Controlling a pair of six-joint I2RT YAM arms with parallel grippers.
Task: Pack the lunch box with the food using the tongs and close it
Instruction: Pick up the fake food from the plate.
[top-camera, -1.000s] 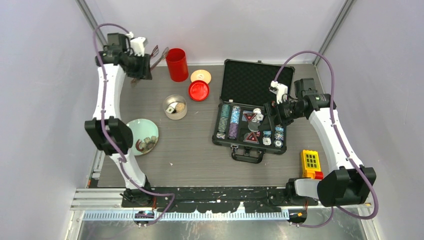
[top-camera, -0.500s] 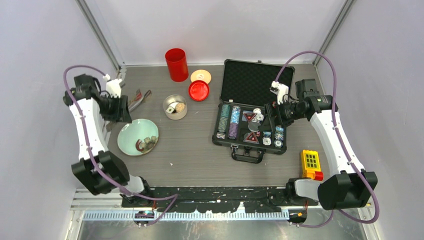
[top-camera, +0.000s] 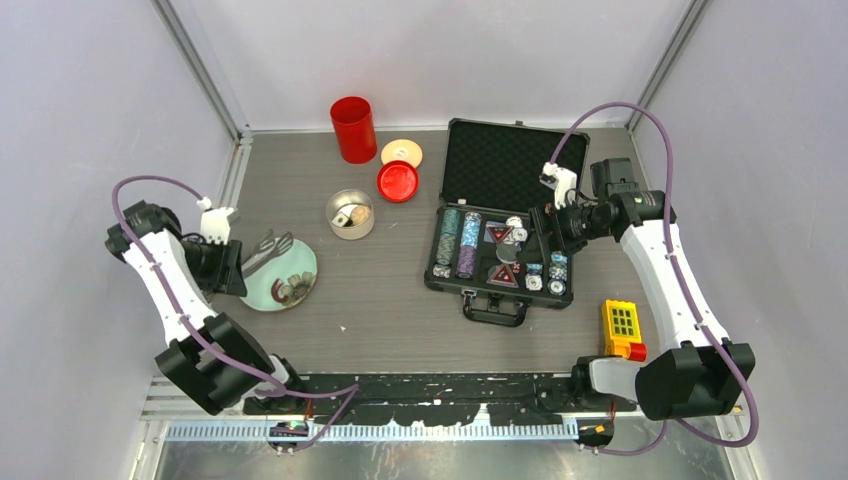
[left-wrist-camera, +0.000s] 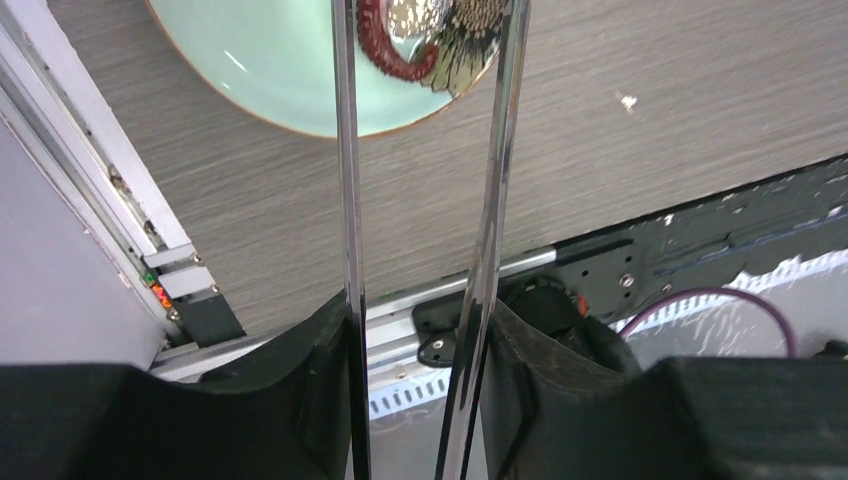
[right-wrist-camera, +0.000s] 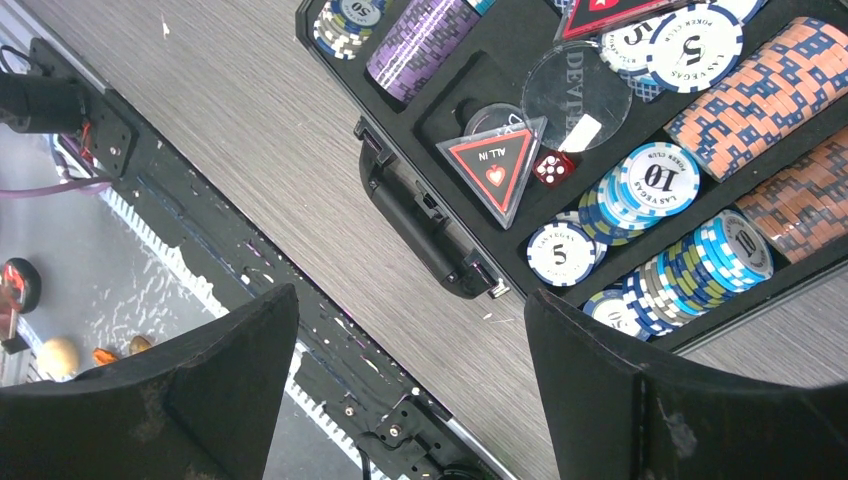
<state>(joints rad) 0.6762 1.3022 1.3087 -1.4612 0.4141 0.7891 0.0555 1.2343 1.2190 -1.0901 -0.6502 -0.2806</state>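
Food (top-camera: 291, 289) pickup step
Left jaws grasp the tongs (left-wrist-camera: 346, 200) over the plate (left-wrist-camera: 270, 70), right jaws released; next, pinch one piece for the lunch box (top-camera: 350, 213).

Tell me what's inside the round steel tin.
The lunch box is uncovered, with nothing over it. Inside lie a few small food pieces, pale beige and darker bits. Their number and kinds are too small to tell, and the near wall may hide some.

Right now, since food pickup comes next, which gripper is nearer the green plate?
Left. The left gripper sits at the plate's left rim, its tongs reaching over it. The right gripper hovers open over the poker chip case, far off to the right.
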